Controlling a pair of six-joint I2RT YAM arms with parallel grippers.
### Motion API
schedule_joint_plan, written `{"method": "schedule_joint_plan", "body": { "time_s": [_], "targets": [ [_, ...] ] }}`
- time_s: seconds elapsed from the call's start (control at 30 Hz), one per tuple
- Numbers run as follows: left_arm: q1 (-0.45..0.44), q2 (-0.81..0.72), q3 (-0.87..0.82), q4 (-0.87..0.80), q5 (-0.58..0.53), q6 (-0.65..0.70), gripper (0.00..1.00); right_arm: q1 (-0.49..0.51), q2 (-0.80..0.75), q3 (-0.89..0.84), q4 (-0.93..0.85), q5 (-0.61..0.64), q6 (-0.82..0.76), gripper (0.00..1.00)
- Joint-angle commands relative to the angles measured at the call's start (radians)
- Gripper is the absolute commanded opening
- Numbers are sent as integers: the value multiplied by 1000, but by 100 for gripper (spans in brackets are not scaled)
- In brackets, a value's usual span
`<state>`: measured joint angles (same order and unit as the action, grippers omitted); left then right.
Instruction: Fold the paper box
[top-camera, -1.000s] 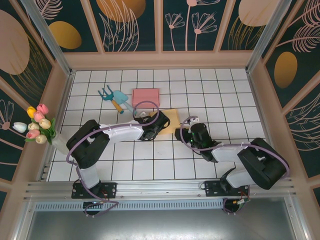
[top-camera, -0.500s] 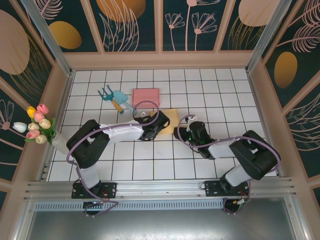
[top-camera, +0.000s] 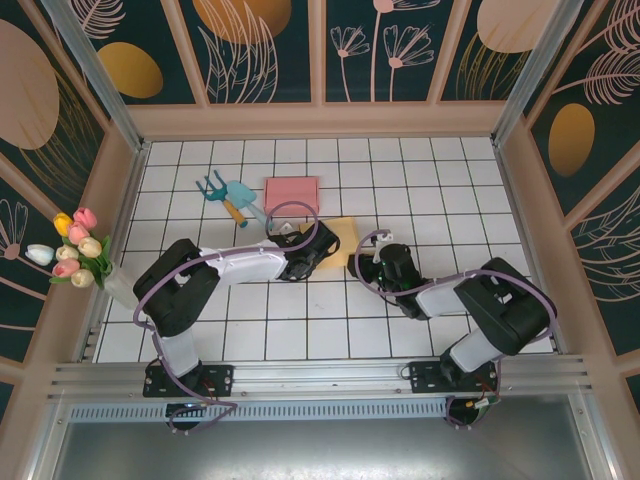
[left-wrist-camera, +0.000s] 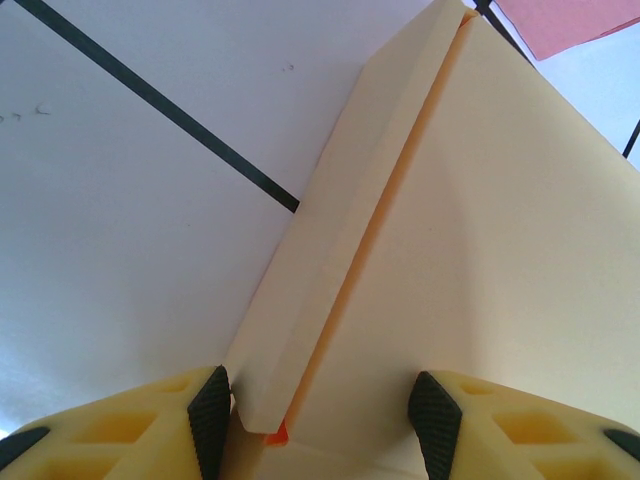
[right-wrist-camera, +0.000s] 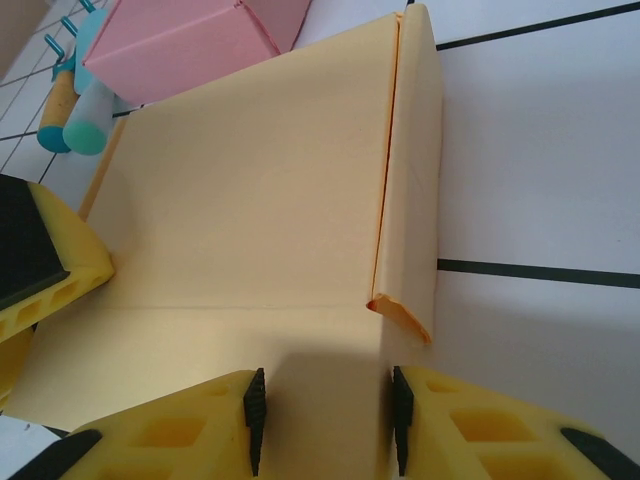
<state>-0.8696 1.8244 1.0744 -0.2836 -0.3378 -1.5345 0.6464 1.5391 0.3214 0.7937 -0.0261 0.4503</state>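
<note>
In the top external view the two arm bases sat at the bottom of the frame, and both arms reached up toward the middle of the white gridded table (top-camera: 460, 190). The right gripper (top-camera: 365, 268) lay just right of centre and the left gripper (top-camera: 318, 248) just left of it. The yellow paper box (top-camera: 343, 236) lay between them, touching both.

This view was too distant to show the jaws; the wrist cameras did. At the bottom of the left wrist view, the left gripper (left-wrist-camera: 320, 425) had its jaws wide apart. They straddled the box's (left-wrist-camera: 480, 250) raised side flap, and one black pad (left-wrist-camera: 210, 415) stood just beside the flap's outer edge. An orange inner face showed along the crease.

In the right wrist view the right gripper (right-wrist-camera: 328, 420) was also parted, low over the flat panel of the box (right-wrist-camera: 250, 200). A folded flap with a crumpled corner ran up the right side. The left gripper's finger (right-wrist-camera: 45, 270) touched the sheet at the left edge.

Farther up, a pink box (top-camera: 291, 192) sat just beyond the yellow one, with teal garden tools (top-camera: 232, 197) to its left. Tulips (top-camera: 75, 248) stood at the far left edge of the top external view.
</note>
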Motion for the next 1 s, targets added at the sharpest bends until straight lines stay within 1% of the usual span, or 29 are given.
{"method": "schedule_joint_plan", "body": {
  "time_s": [0.0,0.2,0.97],
  "targets": [
    [17,112,-63,-159,91,22,54,-2,41,-27,90,-21,-4,40],
    [20,111,-66,-160,90,22,54,-2,61,-39,113,-4,-4,40],
    [23,129,-60,-155,97,24,54,0,32,-68,119,30,-4,39]
  ]
}}
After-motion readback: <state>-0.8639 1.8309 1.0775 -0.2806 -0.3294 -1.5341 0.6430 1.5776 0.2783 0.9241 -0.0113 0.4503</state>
